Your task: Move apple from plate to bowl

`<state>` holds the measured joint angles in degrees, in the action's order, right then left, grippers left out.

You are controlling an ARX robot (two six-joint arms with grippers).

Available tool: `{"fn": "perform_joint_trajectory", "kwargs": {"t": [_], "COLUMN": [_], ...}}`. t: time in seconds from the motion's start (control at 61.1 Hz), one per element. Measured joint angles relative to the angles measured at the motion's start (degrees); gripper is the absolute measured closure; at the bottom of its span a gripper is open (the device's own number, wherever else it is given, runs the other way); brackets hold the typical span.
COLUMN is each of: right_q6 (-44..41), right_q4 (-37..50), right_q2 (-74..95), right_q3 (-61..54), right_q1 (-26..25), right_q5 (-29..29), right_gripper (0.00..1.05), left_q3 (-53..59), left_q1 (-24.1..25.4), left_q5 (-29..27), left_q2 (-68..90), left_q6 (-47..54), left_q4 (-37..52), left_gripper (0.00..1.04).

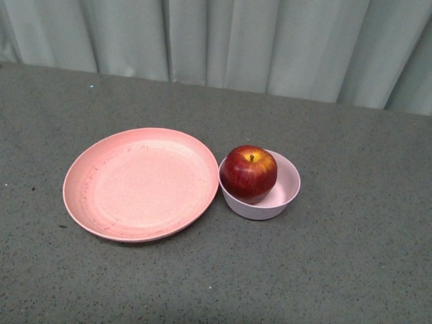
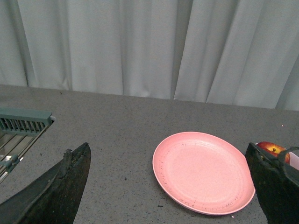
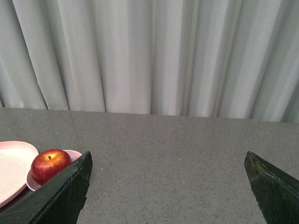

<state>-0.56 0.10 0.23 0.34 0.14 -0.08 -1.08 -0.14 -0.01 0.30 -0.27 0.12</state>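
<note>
The apple [image 1: 249, 172] sits inside the bowl [image 1: 284, 201], stem up, resting against the bowl wall nearest the plate [image 1: 140, 184]. The bowl stands just right of the plate, their rims touching or nearly so. The plate is bare. Neither arm shows in the front view. In the left wrist view, the left gripper [image 2: 170, 186] is held above the table [image 1: 355, 268], well back from the plate, jaws spread wide with the plate seen between them. In the right wrist view, the right gripper [image 3: 168, 189] is held well to the right of the bowl, jaws likewise spread wide, nothing between them. A curtain [image 1: 279, 39] hangs behind the table.
</note>
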Motion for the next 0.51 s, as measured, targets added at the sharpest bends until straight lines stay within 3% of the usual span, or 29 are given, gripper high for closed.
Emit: {"fn": "perform_joint_trajectory", "kwargs": {"t": [0.507], "right_q6": [0.0], "right_q4": [0.0], "right_q2": [0.0], "right_q3": [0.0], "right_q1": [0.0], "right_q5": [0.0], "right_gripper": [0.09], "left_q3": [0.0], "left_q1": [0.0], "left_q5": [0.0], "left_q2": [0.0], "left_q6": [0.0], "left_q4": [0.0], "left_gripper": [0.07]}}
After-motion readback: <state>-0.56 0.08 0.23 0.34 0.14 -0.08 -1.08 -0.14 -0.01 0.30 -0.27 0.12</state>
